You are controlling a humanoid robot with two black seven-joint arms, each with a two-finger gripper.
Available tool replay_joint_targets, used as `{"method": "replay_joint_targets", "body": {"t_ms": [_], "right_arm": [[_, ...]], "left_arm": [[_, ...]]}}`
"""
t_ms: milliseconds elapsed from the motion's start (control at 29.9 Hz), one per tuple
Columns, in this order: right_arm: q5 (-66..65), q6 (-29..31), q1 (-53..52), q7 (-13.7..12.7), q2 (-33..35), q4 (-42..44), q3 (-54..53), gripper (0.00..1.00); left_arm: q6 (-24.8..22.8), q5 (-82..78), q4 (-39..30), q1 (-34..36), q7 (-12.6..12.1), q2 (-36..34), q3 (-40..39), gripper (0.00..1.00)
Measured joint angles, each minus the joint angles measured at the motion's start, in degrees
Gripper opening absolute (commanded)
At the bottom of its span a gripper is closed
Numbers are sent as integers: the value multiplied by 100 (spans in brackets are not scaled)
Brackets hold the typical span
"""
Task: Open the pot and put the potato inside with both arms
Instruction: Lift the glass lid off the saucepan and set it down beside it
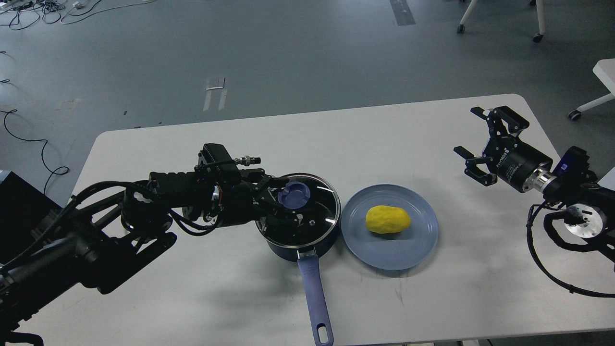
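A dark blue pot (294, 251) with a long blue handle (314, 293) stands mid-table, its glass lid (314, 218) on. The lid's blue knob (294, 194) shows between the two fingers of my left gripper (284, 200). That gripper is low over the lid, its jaws open on either side of the knob; I cannot tell whether they touch it. A yellow potato (387, 219) lies on a blue plate (413, 252) right of the pot. My right gripper (465, 130) is open and empty, above the table's right part, far from the plate.
The white table (202, 288) ends close behind the right gripper. A second white table (606, 72) and chair legs on castors (537, 33) stand on the grey floor at the back right. Cables (29, 139) lie on the floor at the left.
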State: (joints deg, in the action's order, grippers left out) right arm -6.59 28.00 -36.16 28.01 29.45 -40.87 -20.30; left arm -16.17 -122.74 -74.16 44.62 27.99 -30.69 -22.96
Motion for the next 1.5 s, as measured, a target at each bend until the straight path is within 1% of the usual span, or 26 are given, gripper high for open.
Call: {"method": "replay_joint_targets", "body": {"t_ms": [33,100,134,167,234,267,301,334,401,535,669,769,836,869,1036,1137,1304,1371,1505], "right_arm": [[0,0,2,0,0,0,0,100],[0,0,4,0,-1,5,0,100],[0,0,4,0,-2,5,0,100],[0,0,4,0,-4,5,0,100],[0,0,4,0,-4,6,0,100],[0,0,4,0,-6,6,0,100],[0,0,4,0,-8,6,0,100],[0,0,4,0,-9,6,0,100],[0,0,4,0,-9,7,0,100],[0,0,4,0,-16,4,0,100],[-6,0,-3,0,-18,2,0,100],[-6,0,-5,0,-23,0,0,100],[-6,0,-5,0,-26,0,0,100],[-6,0,-5,0,-26,0,0,100],[-9,0,2,-1,-20,-2,0,100],[-9,0,3,-2,-11,-4,0,100],[-9,0,-9,-2,-9,-5,0,100],[-9,0,-9,-2,-9,-2,0,100],[-9,0,6,-2,-23,0,0,100]], "left_arm": [[0,-3,12,0,0,0,1,85],[0,-4,22,0,0,2,1,72],[0,-4,25,0,0,2,2,68],[0,-4,28,1,0,2,2,61],[0,-4,32,5,0,-2,2,48],[0,-4,32,11,0,-5,2,36],[0,-4,32,18,1,-5,2,30],[0,-4,20,30,2,-6,3,29],[0,-4,-36,84,0,-11,8,24],[0,4,-124,308,2,-64,22,23],[0,39,-213,551,1,-280,23,24],[0,67,-308,638,2,-555,22,24],[67,73,-336,628,2,-872,25,24],[146,77,-338,596,2,-1026,35,24],[1005,337,-284,149,2,-1791,279,24],[1399,618,-197,-187,2,-2166,364,24],[1643,1159,31,-624,0,-2497,400,25],[1692,1247,167,-797,0,-2514,405,25],[1962,1293,511,-1062,0,-2452,405,25]]}}
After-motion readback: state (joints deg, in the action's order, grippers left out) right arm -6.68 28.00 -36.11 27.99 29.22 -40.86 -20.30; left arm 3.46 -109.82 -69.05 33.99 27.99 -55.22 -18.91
